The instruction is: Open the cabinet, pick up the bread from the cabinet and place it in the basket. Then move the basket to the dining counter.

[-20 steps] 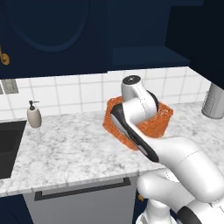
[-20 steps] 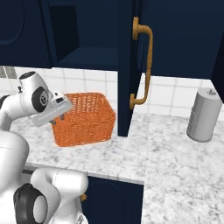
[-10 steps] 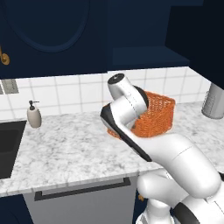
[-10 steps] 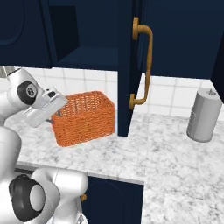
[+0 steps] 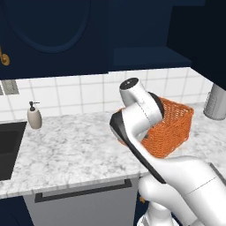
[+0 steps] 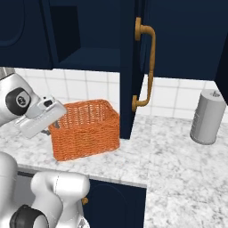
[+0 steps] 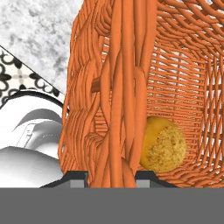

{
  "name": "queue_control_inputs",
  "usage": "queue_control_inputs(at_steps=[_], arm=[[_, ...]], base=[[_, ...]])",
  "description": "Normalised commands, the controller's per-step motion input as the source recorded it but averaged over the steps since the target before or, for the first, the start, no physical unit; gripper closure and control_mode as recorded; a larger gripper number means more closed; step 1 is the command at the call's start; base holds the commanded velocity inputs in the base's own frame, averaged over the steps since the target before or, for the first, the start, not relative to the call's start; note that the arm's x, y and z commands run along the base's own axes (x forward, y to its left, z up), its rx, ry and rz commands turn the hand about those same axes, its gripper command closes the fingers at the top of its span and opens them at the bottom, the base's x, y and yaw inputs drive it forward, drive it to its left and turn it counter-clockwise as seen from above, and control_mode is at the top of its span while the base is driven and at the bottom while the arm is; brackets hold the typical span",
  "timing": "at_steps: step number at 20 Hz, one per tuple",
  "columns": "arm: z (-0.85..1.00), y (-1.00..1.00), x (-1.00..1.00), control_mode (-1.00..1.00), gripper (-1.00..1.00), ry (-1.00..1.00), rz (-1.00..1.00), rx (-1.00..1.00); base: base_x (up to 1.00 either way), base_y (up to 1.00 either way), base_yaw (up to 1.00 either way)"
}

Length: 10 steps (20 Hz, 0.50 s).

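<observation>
Presently: bright orange woven mesh basket (image 6: 85, 129), rectangular, light and slightly springy, sitting on the marble bench (image 6: 178, 164); its rim wall is offering the best hold. Small golden-brown bread bun (image 7: 162, 144) is lying inside. Hand (image 7: 109, 174) is narrowly clenching that near wall.

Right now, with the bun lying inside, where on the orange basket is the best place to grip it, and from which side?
The basket is best taken by its upright woven side wall at the rim, from the end nearest the arm, one finger inside and one outside. The claw already straddles that wall there. The walls are thin and stiff, and the bread lies on the bottom, apart from the grip.
</observation>
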Motion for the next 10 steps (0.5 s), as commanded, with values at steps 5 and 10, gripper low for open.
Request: queue_control_inputs(at_steps=[5, 10], arm=[[0.10, -0.32, -0.09, -1.00, 1.00, 0.00, -0.08, 0.02], [0.00, -0.06, 0.00, -1.00, 1.00, 0.00, 0.00, 0.01]], base=[[0.00, 0.00, 0.00], [0.00, 0.00, 0.00]])
